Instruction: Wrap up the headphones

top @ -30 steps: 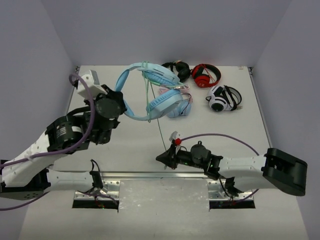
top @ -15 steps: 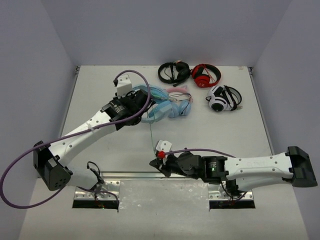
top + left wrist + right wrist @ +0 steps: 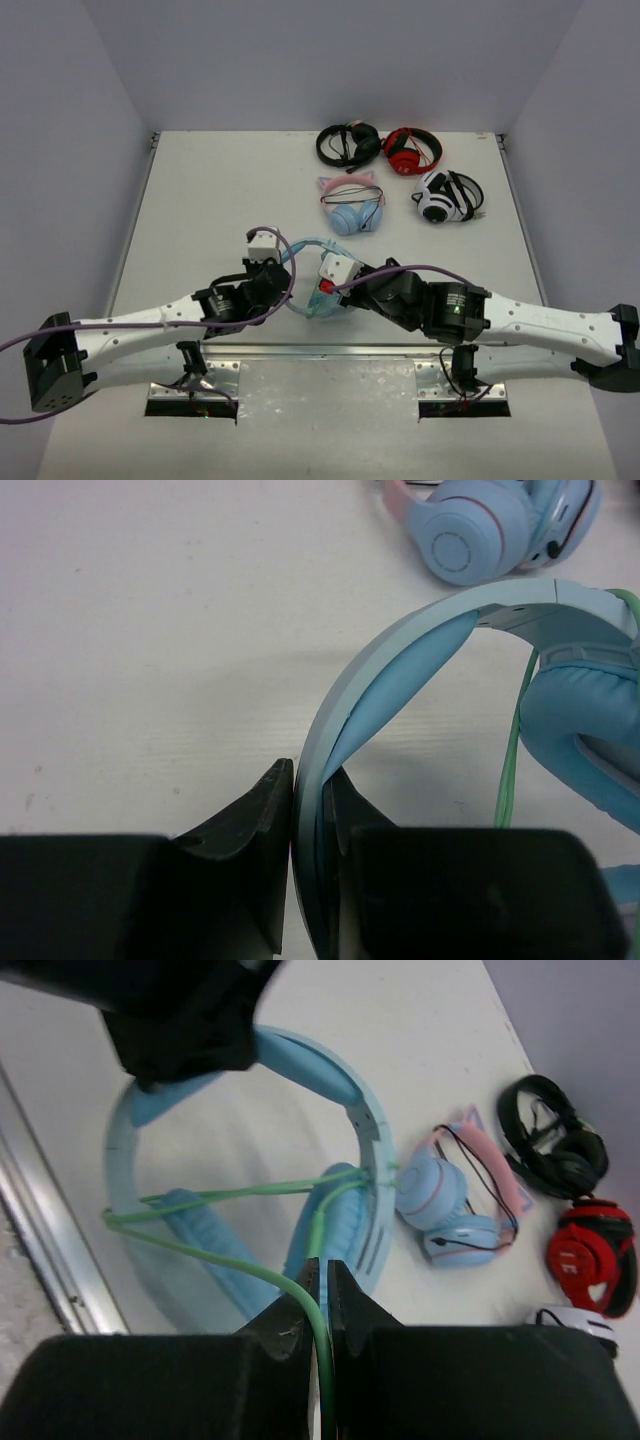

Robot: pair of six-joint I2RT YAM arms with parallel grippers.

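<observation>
In the left wrist view, the left gripper's (image 3: 310, 780) two matte black fingers are pressed in on the wide headband of the light blue headphones (image 3: 400, 650). The smooth pale plastic outer band and its softer blue lining are pinched edge-on between them at lower centre. The band arcs up to the right, to a padded blue ear cup with the thin pale green cable (image 3: 512, 750) running alongside it.

In the right wrist view, the right gripper (image 3: 320, 1280) is closed, its dark fingertips meeting on the rubbery green cable (image 3: 230, 1265) at bottom centre. From there the cable runs left and doubles back in strands across the open arc of the headband (image 3: 300, 1060). The black left gripper (image 3: 180, 1030) clamps that band at upper left.

In the overhead view, the light blue headphones (image 3: 318, 303) sit at lower centre between the left gripper (image 3: 283, 285) and the right gripper (image 3: 325, 290), just above the metal rail (image 3: 330, 350) along the edge of the matte white table (image 3: 200, 200).

Farther up are the pink-and-blue cat-ear headphones (image 3: 350, 205). At upper right are glossy black headphones (image 3: 348, 143), red-and-black headphones (image 3: 412, 150) and white-and-black headphones (image 3: 445, 195).
</observation>
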